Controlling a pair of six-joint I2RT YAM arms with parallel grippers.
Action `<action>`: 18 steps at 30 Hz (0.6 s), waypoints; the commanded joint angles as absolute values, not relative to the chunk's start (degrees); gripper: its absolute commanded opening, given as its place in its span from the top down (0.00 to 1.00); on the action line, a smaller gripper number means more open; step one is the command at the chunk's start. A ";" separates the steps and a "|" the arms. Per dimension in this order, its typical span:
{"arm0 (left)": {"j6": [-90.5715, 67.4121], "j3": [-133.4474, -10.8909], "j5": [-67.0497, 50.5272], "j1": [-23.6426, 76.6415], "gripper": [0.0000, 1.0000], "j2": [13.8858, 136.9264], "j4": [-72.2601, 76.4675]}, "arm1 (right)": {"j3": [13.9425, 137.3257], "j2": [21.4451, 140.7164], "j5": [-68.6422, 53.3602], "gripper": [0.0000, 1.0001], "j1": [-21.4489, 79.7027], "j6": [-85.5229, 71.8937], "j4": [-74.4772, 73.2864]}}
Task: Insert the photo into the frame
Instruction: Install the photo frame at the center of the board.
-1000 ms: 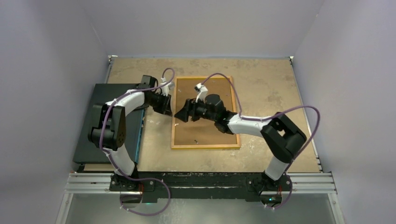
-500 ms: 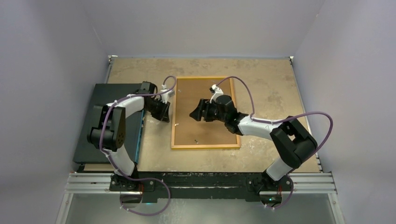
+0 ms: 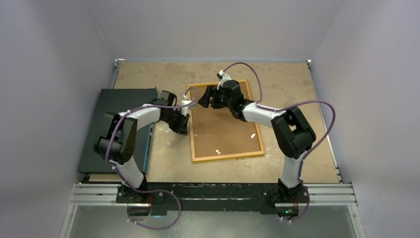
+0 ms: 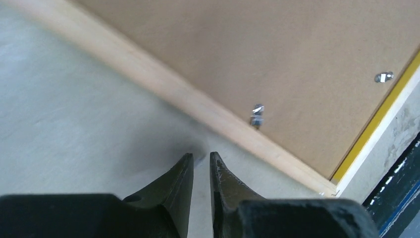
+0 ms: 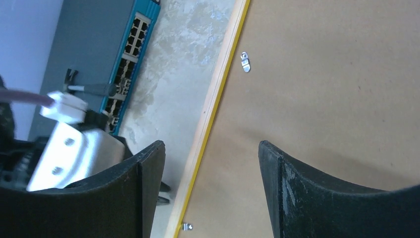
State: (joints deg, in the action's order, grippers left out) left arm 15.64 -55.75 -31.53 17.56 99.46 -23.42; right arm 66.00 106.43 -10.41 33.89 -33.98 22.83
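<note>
Top external view: tan table (image 3: pixel 297 99) inside pale walls (image 3: pixel 208 29), black panel (image 3: pixel 119 99) at 9 o'clock. The frame (image 3: pixel 228 156) lies centre, brown backing (image 3: pixel 225 129) up. Left arm (image 3: pixel 141 113) bends to its 9 o'clock edge, left gripper (image 3: pixel 181 127) nearly pressed together, empty; right arm (image 3: pixel 257 113) reaches its 11 o'clock corner, right gripper (image 3: pixel 204 97) spread.

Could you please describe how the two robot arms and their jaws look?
The left arm and the right arm have white curved links between bulky black joints. A thin purple cable loops loosely along each arm. The jaws are matte black fingers that taper towards their tips.
</note>
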 commanded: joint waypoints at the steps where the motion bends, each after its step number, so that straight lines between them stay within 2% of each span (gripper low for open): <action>1: 16.49 -62.21 -32.33 9.81 0.83 98.80 -27.44 | 72.25 110.05 -14.46 0.29 33.51 -29.41 22.25; 6: 8.32 -70.83 -36.95 3.54 0.79 103.91 -25.56 | 77.54 116.12 -18.22 0.31 32.42 -28.07 23.17; 11: -4.55 -76.38 -47.28 3.48 0.54 111.87 -18.99 | 84.53 122.38 -19.89 0.32 31.82 -27.93 21.71; 12: -5.97 -77.03 -47.70 3.84 0.52 113.29 -17.92 | 86.30 123.63 -20.10 0.32 31.75 -27.65 20.86; 18: -7.66 -78.21 -46.92 6.08 0.51 117.98 -15.39 | 92.11 128.56 -22.37 0.32 31.64 -27.52 19.75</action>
